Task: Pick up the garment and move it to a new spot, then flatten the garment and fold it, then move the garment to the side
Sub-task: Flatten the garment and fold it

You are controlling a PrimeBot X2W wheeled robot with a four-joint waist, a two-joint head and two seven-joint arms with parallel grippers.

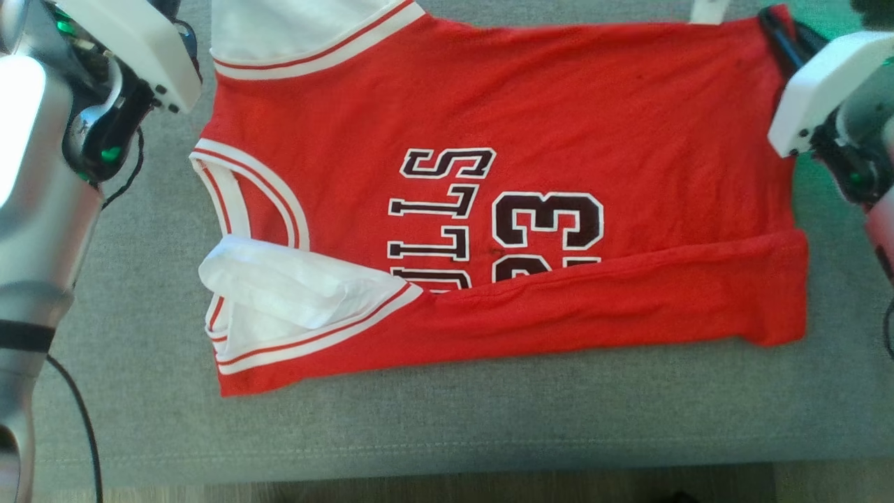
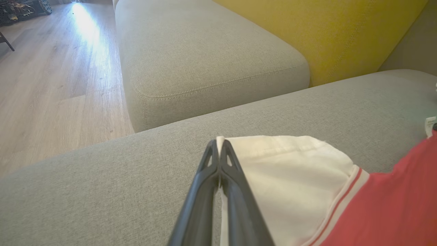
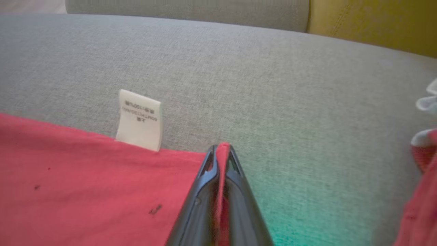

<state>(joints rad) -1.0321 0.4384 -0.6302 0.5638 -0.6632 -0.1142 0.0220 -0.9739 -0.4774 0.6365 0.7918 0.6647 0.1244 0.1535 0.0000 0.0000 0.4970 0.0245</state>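
Note:
The garment [image 1: 559,126] is a red basketball jersey with white trim and dark lettering, spread sideways on the grey cushion. Its near long edge is folded up over the lettering, and white lining [image 1: 279,286] is exposed at the lower left. My left gripper [image 2: 219,143] is shut on the edge of the white shoulder fabric [image 2: 293,177] at the jersey's far left corner. My right gripper [image 3: 221,150] is shut on the red hem corner [image 3: 85,177] beside a white care label [image 3: 140,119]. In the head view its dark fingers [image 1: 772,24] lie on the far right corner.
The grey cushion [image 1: 419,433] ends in a seamed front edge just below the jersey. Beyond it stand a second grey cushion [image 2: 205,58], a yellow backrest [image 2: 324,30] and wooden floor [image 2: 51,85]. Red and white cloth [image 3: 423,153] shows at the right wrist view's right edge.

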